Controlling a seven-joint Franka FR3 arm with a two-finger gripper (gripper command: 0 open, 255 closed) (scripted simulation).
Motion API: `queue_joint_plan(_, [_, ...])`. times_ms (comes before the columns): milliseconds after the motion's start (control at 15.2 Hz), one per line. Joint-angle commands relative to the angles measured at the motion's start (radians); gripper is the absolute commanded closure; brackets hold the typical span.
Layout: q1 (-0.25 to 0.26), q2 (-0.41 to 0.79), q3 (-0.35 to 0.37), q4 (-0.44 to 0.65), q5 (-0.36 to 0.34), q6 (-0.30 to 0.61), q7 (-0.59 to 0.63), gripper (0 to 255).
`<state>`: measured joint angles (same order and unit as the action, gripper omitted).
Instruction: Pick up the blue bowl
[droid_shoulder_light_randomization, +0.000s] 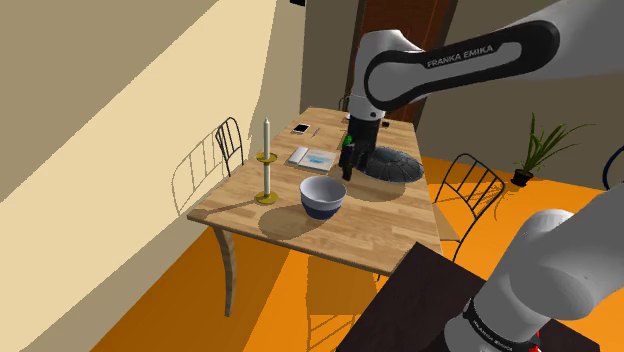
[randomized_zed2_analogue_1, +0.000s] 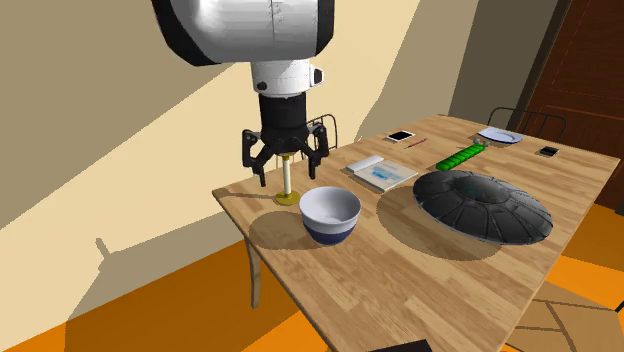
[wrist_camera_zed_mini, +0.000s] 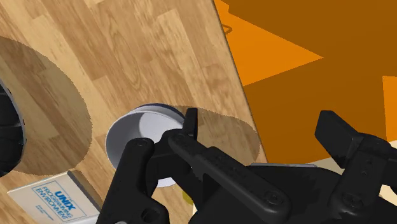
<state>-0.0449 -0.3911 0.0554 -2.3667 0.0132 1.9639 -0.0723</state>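
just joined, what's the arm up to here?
The Franka arm's gripper hangs open above the wooden table, holding nothing. The blue bowl, white inside, sits upright on the table below it, untouched, so the grasp has not started. A candlestick, a book and a dark domed dish stand near the bowl.

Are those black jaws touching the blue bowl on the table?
Apart. In the second exterior view the open jaws hang above the table, behind the blue bowl, with bare wood showing between them and its rim.
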Motion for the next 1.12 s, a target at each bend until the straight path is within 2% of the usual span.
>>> queue_joint_plan(0, [-0.007,0.068,0.006,0.013,-0.015,0.055,0.015,0])
queue_joint_plan(528, [-0.028,0.372,0.016,0.140,-0.094,0.224,0.093,0])
queue_joint_plan(1056, [-0.027,0.682,-0.006,0.350,-0.182,0.312,0.173,0])
